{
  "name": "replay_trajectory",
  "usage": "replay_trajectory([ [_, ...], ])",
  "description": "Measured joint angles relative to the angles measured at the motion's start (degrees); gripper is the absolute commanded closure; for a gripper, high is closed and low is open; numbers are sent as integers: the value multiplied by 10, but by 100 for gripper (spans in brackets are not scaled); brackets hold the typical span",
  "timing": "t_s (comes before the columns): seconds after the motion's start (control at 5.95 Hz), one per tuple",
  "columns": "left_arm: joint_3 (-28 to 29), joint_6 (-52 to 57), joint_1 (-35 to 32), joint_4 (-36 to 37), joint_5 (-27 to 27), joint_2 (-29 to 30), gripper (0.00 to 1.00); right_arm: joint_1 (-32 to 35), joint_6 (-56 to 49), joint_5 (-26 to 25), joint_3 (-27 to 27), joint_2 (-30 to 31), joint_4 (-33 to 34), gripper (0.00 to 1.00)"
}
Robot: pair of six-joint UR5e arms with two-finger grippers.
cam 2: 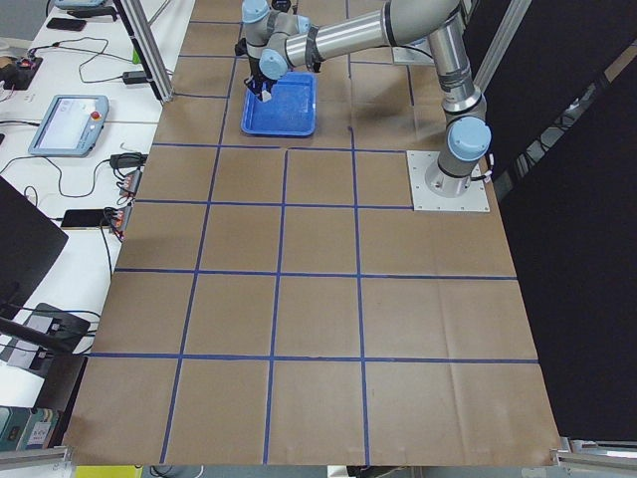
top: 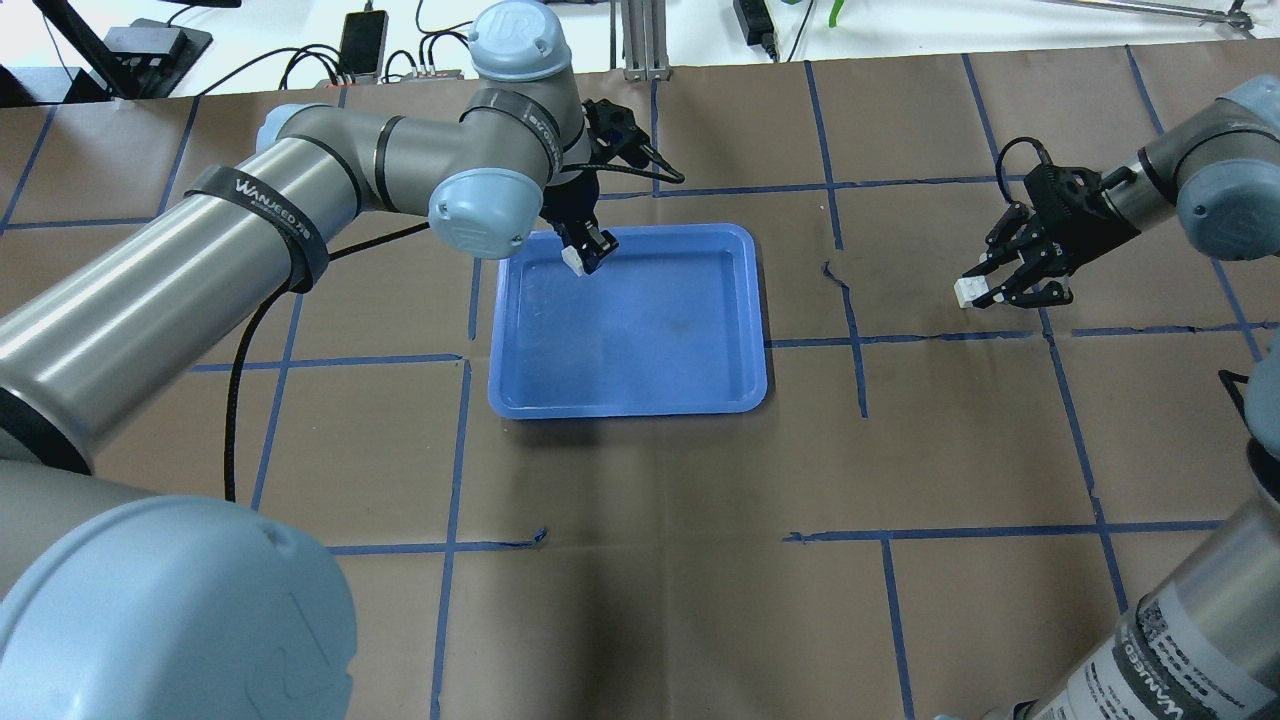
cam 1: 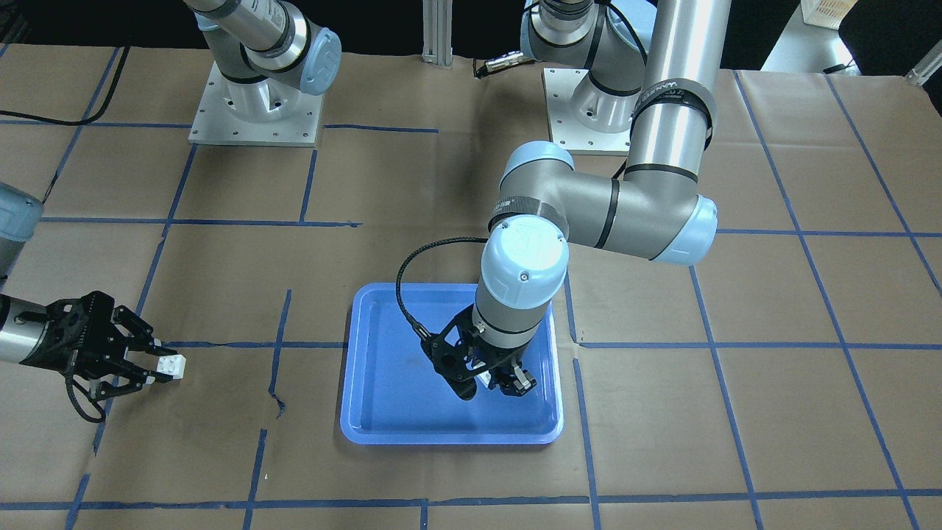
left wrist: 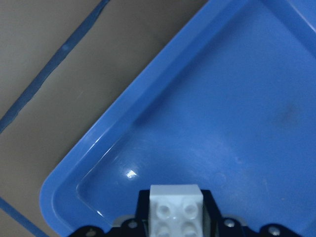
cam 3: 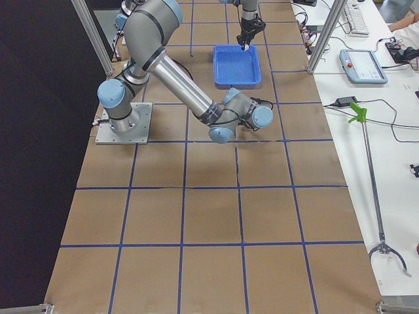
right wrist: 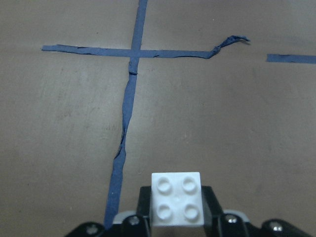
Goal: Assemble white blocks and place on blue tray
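Observation:
The blue tray [top: 640, 340] lies mid-table; it also shows in the front view [cam 1: 412, 397]. My left gripper [top: 582, 254] hangs over the tray's far left corner, shut on a white block [top: 573, 259]. The left wrist view shows that block [left wrist: 176, 207] with four studs between the fingers, above the tray corner [left wrist: 98, 163]. My right gripper [top: 985, 290] is off to the tray's right, above the paper, shut on the other white block [top: 965, 291]. That block also shows in the front view [cam 1: 172, 365] and in the right wrist view [right wrist: 177, 198].
Brown paper with a blue tape grid [top: 850, 330] covers the table. A torn, lifted tape piece [right wrist: 229, 42] lies ahead of the right gripper. The two arm bases [cam 1: 254, 110] [cam 1: 589, 110] stand at the robot's side of the table.

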State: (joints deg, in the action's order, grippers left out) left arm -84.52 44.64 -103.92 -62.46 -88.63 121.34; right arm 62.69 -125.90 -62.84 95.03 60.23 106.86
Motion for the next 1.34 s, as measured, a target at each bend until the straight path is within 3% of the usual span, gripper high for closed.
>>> replay_trajectory([
  [0.5,-72,206,-10,93,7,0,96,9,47,7,0,95,-53,78],
  [0.84,-117,229,-18,139,20,0,95,15,57,9,10,128,-75,78],
  [1.18,-126,232,-32,143,32,1,93,16,59,29,10,125,-71,77],
  [1.34,-129,233,-36,142,32,1,84,16,60,40,10,124,-70,77],
])
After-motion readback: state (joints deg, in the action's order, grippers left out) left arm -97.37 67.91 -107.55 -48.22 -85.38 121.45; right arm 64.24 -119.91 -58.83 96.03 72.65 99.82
